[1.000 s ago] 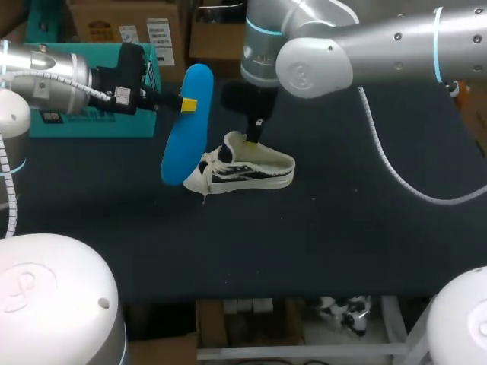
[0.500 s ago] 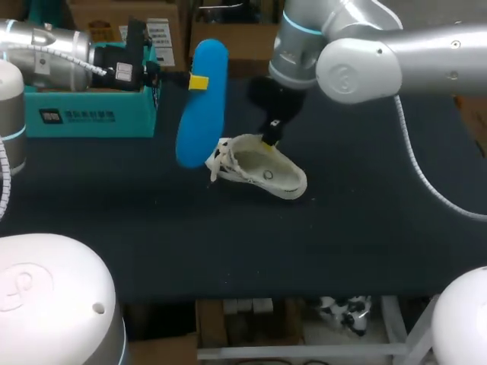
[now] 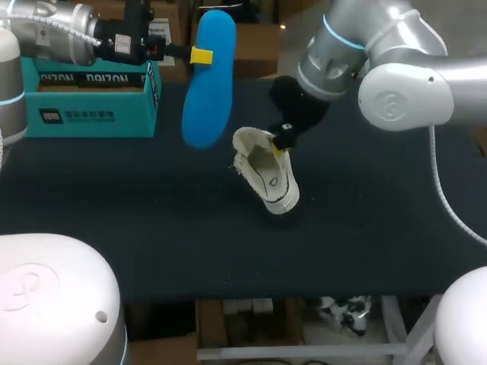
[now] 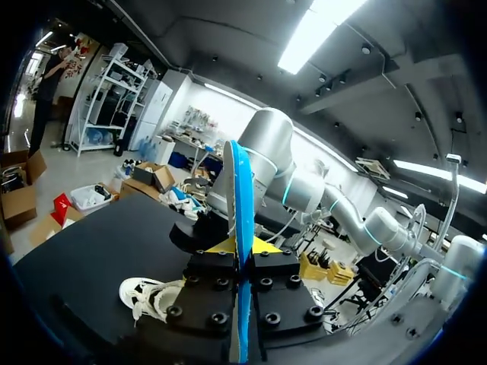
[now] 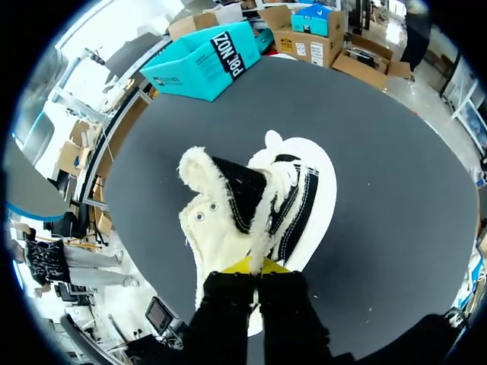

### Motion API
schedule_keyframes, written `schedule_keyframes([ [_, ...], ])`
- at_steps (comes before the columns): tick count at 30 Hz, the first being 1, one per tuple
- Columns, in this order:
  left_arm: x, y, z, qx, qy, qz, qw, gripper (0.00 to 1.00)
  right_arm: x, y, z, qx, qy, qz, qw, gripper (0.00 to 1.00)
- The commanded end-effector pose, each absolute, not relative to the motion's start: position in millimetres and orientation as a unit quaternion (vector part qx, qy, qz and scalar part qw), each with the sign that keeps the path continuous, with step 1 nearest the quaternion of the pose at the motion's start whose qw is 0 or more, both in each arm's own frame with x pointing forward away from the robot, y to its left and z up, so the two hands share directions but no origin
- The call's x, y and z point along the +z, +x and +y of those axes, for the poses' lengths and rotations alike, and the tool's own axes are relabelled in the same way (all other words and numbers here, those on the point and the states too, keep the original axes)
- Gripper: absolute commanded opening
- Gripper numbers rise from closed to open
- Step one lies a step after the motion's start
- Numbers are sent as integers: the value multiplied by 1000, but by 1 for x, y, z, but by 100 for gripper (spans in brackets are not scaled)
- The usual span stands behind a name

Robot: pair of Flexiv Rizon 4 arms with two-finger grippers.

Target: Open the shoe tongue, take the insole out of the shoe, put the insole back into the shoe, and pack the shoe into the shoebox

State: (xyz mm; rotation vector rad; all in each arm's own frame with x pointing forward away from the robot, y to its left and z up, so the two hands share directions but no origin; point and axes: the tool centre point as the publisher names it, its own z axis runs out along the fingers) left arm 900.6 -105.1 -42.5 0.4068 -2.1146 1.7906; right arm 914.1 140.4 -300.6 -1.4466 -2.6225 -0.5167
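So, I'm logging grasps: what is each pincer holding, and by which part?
Left pincer: shut on the blue insole, pinching its side edge nearer one end. Right pincer: shut on the shoe, by the fleecy rim of its opening.

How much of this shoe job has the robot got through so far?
Done: the blue insole is out of the shoe, pinched in the left gripper. In hand: the right gripper grips the shoe's collar, holding it tilted. Left: insole back in, then the shoe into the teal shoebox.
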Motion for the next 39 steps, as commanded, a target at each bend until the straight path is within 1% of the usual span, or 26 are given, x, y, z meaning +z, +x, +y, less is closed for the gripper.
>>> schedule_keyframes([
  [1, -35, 913, -108, 630, 118, -740, 205, 0, -305, 902, 139, -305, -494, -814, -23, 0],
  [7, -21, 920, -110, 631, 109, -735, 221, 0, -307, 898, 139, -355, -510, -782, -59, 0],
  [13, -13, 926, -108, 634, 100, -732, 227, 0, -313, 902, 136, -375, -523, -762, -73, 0],
  [16, -13, 929, -107, 635, 99, -731, 230, 0, -322, 905, 134, -379, -529, -756, -65, 0],
  [18, -15, 932, -107, 635, 99, -730, 231, 0, -325, 908, 146, -380, -532, -754, -59, 0],
  [23, -18, 937, -110, 631, 100, -733, 235, 0, -332, 916, 144, -380, -530, -757, -41, 0],
  [32, -19, 941, -112, 631, 102, -733, 232, 0, -329, 924, 132, -353, -537, -766, -18, 0],
  [39, -21, 942, -114, 628, 107, -736, 229, 0, -318, 918, 124, -322, -546, -774, -5, 0],
])
